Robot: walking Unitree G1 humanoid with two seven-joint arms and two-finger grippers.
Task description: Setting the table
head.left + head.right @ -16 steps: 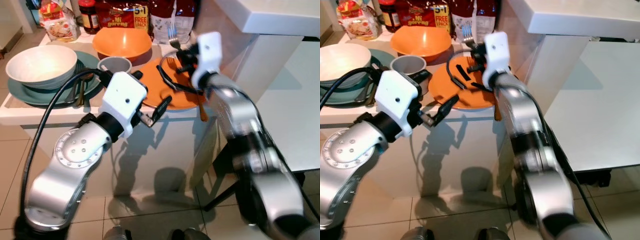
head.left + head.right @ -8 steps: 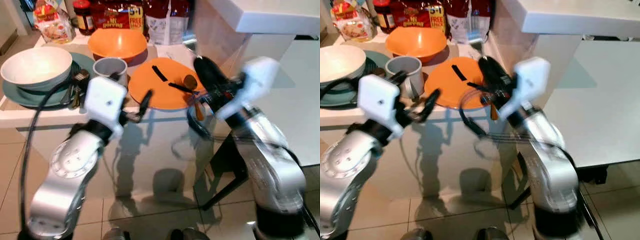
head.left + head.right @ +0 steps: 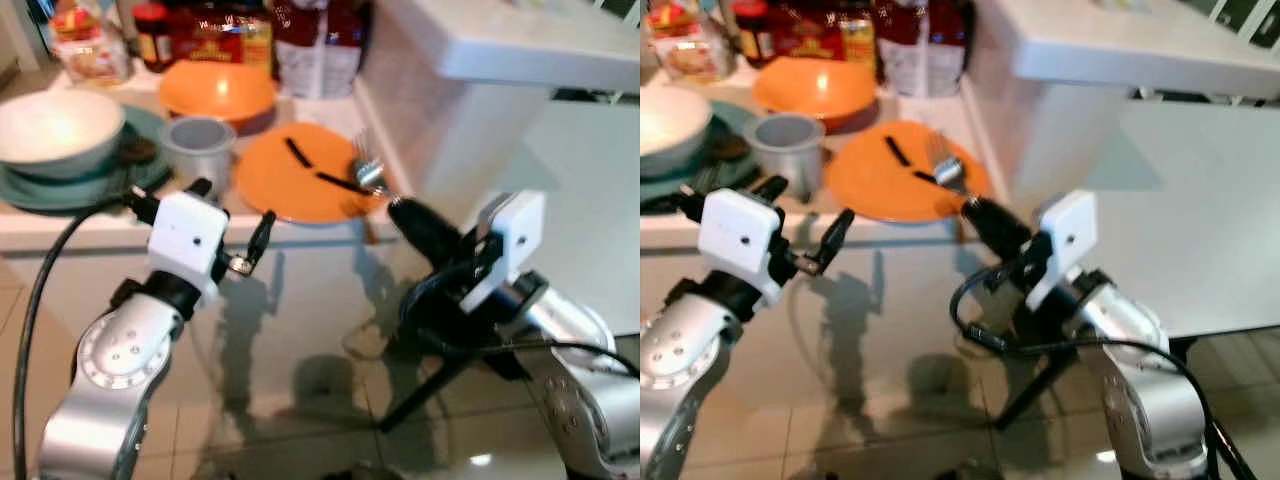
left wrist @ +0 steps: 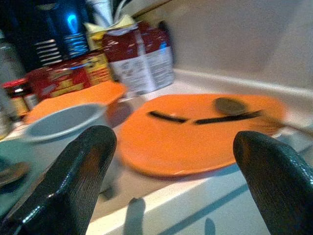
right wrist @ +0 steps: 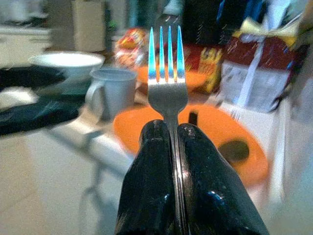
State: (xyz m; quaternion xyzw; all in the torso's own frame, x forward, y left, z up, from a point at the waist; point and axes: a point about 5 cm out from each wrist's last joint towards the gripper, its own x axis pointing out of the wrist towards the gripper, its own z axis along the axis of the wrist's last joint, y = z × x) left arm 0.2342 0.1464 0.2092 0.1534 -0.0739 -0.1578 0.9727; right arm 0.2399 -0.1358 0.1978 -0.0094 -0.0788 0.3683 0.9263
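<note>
Bright, uneven light fills the room, and both head views are soft with motion blur, the packets at the back of the counter (image 3: 60, 225) smeared past reading. Shadows of both arms fall on the counter's white front and the glossy floor tiles (image 3: 330, 390), which carry a small glare spot. In the right wrist view the fork (image 5: 167, 78) is sharp with blue glints on its tines, everything behind it hazy. The left wrist view is dimmer and blurred, its black fingers (image 4: 73, 181) shining.
</note>
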